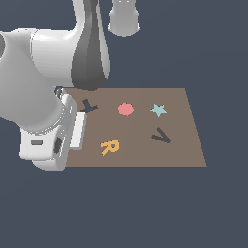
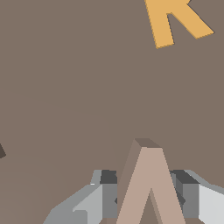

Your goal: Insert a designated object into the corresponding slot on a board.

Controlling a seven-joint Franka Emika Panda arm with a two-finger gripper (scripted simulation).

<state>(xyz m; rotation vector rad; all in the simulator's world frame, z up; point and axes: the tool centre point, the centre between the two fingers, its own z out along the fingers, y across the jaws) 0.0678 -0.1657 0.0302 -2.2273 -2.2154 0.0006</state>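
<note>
Tan V piece [image 2: 150, 183]: clamped between the gripper [image 2: 148, 199] fingers, lifted over the board [image 1: 184, 145] beside the orange R [image 1: 110, 147]. V-shaped slot [image 1: 162, 136]: empty, well apart. Pickup done; carry and insertion remain.

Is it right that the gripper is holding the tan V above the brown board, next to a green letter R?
Not quite. The letter R is orange, not green, as the wrist view shows. The rest holds: the gripper grips the tan V between its fingers over the brown board.
</note>
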